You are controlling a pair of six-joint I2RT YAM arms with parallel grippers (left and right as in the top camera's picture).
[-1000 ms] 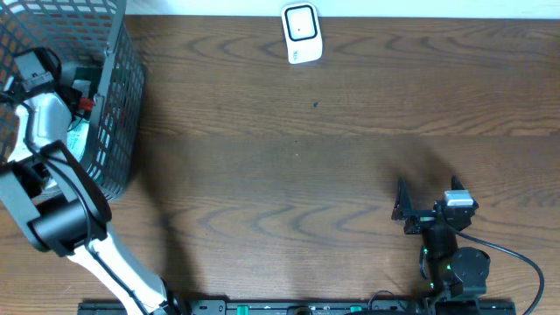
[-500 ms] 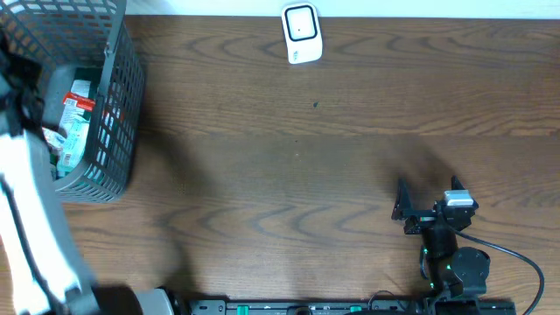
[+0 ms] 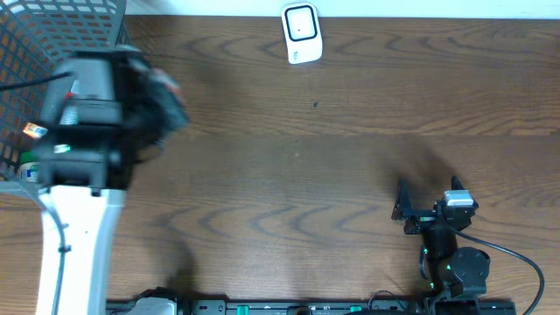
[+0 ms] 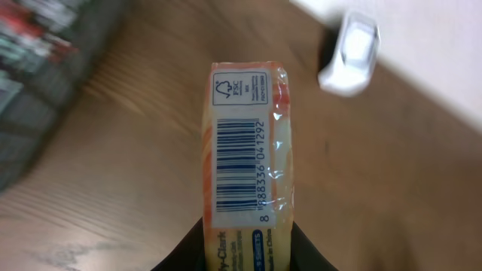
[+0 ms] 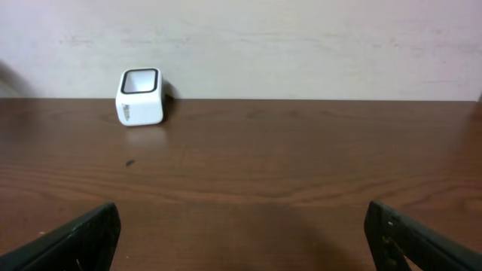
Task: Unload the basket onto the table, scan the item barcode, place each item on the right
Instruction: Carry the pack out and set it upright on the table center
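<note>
The left end effector (image 4: 245,252) is gripping the orange packet (image 4: 247,143) by its lower end, with jaws narrowly closed on it, above the bench (image 4: 151,173), leaving the barcode (image 4: 239,162) uncovered for the white scanner (image 4: 352,54) ahead. The right end effector (image 5: 242,233) is resting wide open and empty.

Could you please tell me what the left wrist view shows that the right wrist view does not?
Only left wrist: an orange packet, barcode facing the camera, gripped by the left gripper, plus a blurred basket. Only right wrist: the right gripper, wide open and empty. Both: the white scanner on the wooden table.
</note>
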